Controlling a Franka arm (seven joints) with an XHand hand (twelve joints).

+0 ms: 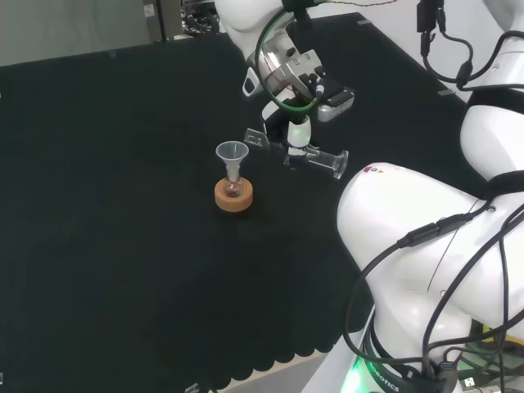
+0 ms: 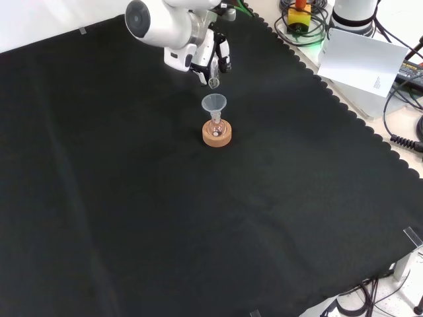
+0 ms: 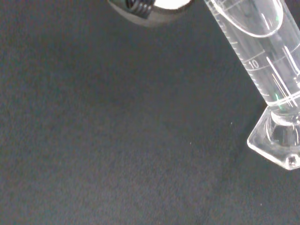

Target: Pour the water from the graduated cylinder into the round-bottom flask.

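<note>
Starting closest in the head view, the arm's big white links sit at the right, over the black cloth that covers the whole bench.

A bit further out on the cloth is the little round flask, sitting upright in a cork ring with a clear funnel stuck in its neck. In the front view the same set is the flask on its ring, funnel on top.

Just right of and beyond the funnel in the head view is the hand, with its fingers curled round the middle of the measuring cylinder. The cylinder is lying almost flat in the air, its open mouth out to the left near the funnel but not touching it. In the front view the hand is above the funnel, and a clear tip hangs just below it.

Wrist view has the cylinder up close, foot at the low end. Can't really tell if there's water in it, the glass is too clear
</note>
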